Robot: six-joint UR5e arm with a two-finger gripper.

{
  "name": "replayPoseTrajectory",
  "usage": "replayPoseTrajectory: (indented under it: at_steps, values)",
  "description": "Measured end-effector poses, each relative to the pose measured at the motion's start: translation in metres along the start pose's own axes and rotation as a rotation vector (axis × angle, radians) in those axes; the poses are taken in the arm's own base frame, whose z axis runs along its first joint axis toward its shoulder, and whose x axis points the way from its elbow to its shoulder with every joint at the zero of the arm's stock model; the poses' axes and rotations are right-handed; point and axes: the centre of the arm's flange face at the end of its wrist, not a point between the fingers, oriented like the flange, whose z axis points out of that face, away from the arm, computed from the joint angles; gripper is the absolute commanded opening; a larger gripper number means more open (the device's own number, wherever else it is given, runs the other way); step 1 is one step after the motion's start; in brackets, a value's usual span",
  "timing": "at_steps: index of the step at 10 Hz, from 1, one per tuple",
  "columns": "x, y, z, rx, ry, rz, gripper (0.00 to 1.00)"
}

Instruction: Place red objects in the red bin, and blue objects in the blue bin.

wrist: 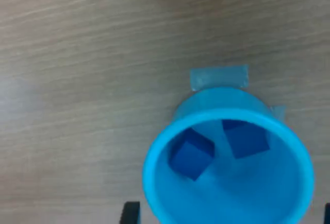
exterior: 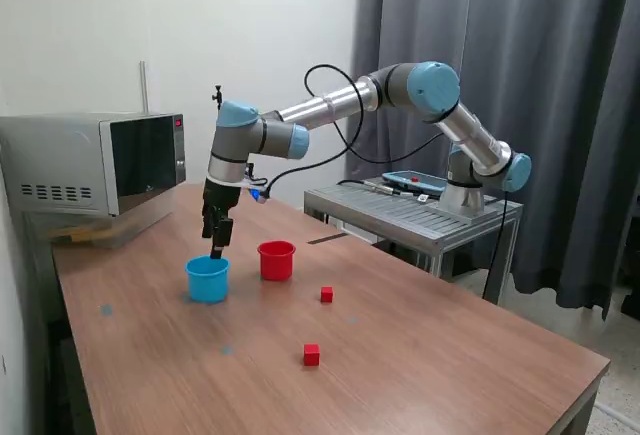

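The blue bin (exterior: pixel 208 279) stands on the wooden table, and the red bin (exterior: pixel 276 260) sits just to its right in the exterior view. My gripper (exterior: pixel 217 245) hangs right above the blue bin's far rim. In the wrist view the blue bin (wrist: pixel 227 126) holds two blue objects, one dark blue cube (wrist: pixel 191 154) and another (wrist: pixel 246 139), both lying on its floor. My gripper (wrist: pixel 229 218) is open, with only the two dark fingertips showing far apart and nothing between them. Two red objects lie on the table, one cube (exterior: pixel 326 294) near the red bin and one (exterior: pixel 311 354) nearer the front.
A microwave (exterior: pixel 95 163) stands at the back on the exterior view's left. The arm's base sits on a metal stand (exterior: pixel 415 210) beyond the table, with a pendant on it. Small blue tape marks (exterior: pixel 106 308) dot the tabletop, and one tape strip (wrist: pixel 219 76) lies beside the blue bin.
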Motion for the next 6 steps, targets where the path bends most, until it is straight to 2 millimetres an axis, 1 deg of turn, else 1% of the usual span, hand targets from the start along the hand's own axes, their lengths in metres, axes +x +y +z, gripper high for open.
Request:
replayPoseTrajectory:
  at_steps: [2, 3, 4, 5, 6]
  values:
    - [0.009, -0.004, -0.038, -0.032, -0.002, 0.003, 1.00]
    - [0.018, -0.009, -0.056, -0.043, -0.001, -0.001, 1.00]
    - [0.031, -0.016, -0.070, -0.048, 0.002, -0.014, 1.00]
    - [0.049, -0.025, -0.078, -0.048, 0.008, -0.033, 1.00]
    - [0.072, -0.033, -0.084, -0.048, 0.017, -0.058, 1.00]
